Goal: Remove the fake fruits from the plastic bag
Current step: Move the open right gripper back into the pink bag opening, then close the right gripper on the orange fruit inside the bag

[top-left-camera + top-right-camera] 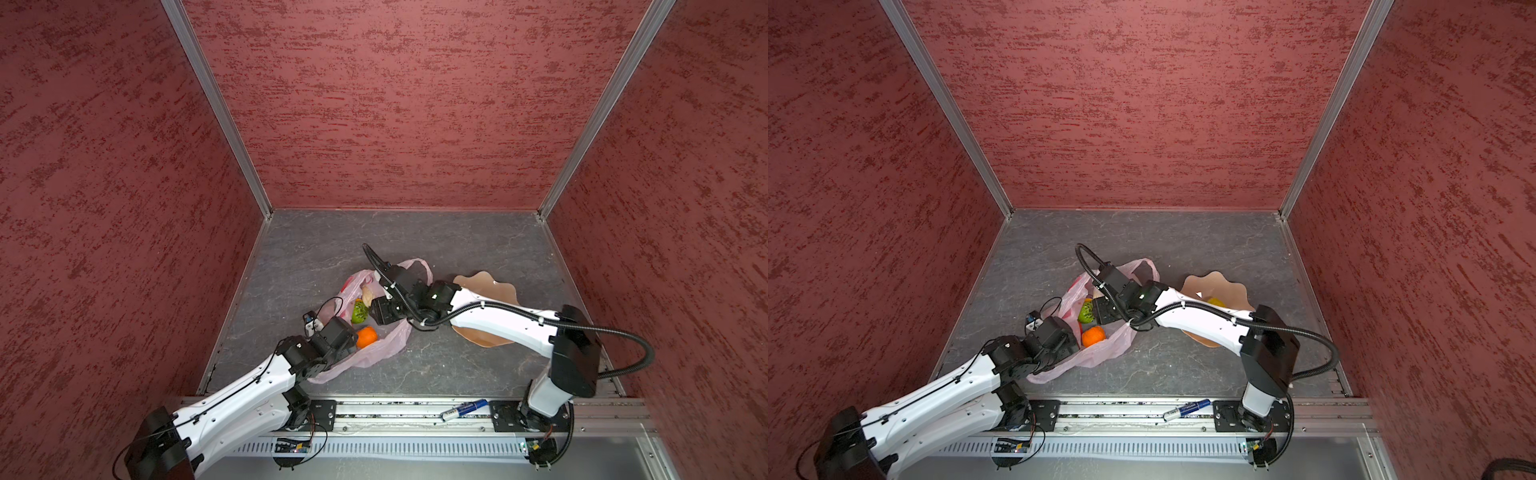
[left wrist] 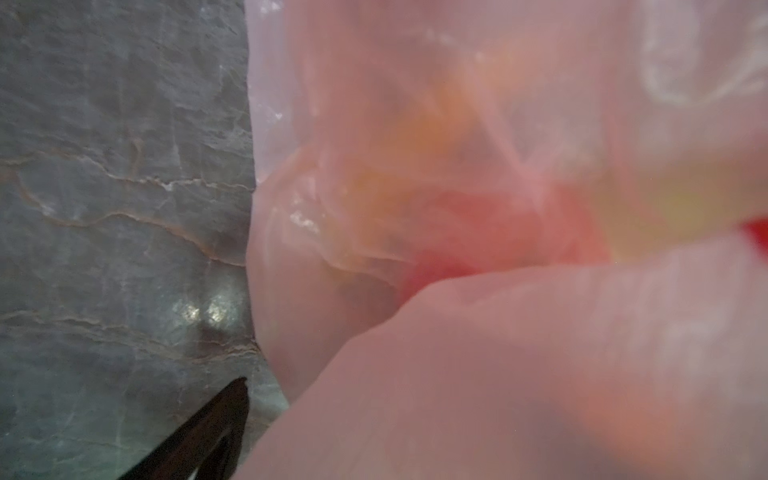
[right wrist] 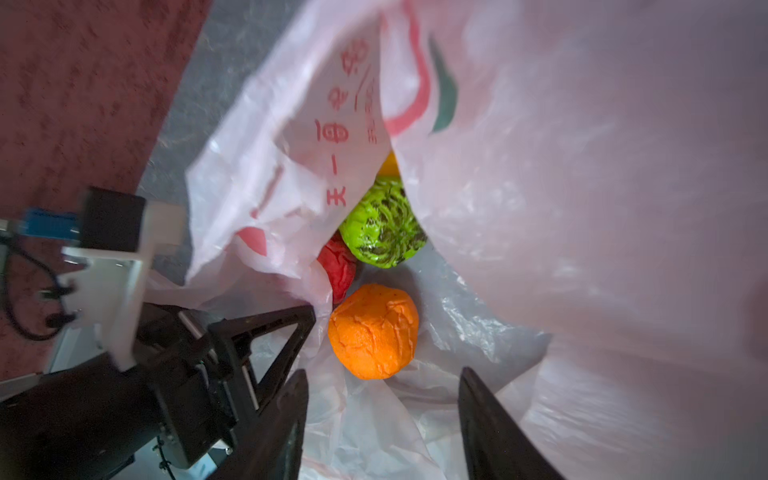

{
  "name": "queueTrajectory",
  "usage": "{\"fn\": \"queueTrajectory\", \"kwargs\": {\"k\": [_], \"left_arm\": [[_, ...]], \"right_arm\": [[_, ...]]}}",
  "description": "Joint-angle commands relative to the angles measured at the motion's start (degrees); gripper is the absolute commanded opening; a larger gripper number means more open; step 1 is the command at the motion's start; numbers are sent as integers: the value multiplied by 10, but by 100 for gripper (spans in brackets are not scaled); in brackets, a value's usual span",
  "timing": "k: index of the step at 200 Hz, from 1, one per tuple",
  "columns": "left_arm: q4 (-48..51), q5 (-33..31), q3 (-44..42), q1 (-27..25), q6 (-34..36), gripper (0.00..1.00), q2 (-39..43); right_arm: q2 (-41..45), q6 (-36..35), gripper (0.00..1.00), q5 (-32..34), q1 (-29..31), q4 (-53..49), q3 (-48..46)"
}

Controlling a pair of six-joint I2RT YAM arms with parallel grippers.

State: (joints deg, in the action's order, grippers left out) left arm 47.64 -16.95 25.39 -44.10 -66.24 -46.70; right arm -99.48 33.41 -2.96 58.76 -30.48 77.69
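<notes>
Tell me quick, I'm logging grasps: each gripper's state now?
Left gripper: open, against the plastic bag.
Right gripper: open, empty, facing the orange fruit.

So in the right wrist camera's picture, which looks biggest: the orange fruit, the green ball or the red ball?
1. The orange fruit and the green ball look alike; the orange one sits nearer, so I won't rank them.
2. The red ball shows smallest, but it is partly hidden by the bag.

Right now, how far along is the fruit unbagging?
Done: a yellow fruit sits in the bowl. In hand: the right gripper, open and empty, points at the orange fruit inside the plastic bag. Left: the orange fruit, green ball, red ball and a yellow piece all lie in the bag.
</notes>
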Motion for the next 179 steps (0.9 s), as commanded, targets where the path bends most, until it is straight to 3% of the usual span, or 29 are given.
{"fn": "queueTrajectory", "kwargs": {"k": [1, 68, 179], "left_arm": [[-5, -18, -8, -9, -22, 99, 3], [-5, -19, -14, -16, -32, 99, 12], [11, -23, -22, -21, -43, 99, 29]], "right_arm": [[-18, -11, 62, -24, 1, 0, 18], [-107, -31, 76, -31, 0, -21, 49], [-171, -30, 77, -60, 0, -11, 77]]}}
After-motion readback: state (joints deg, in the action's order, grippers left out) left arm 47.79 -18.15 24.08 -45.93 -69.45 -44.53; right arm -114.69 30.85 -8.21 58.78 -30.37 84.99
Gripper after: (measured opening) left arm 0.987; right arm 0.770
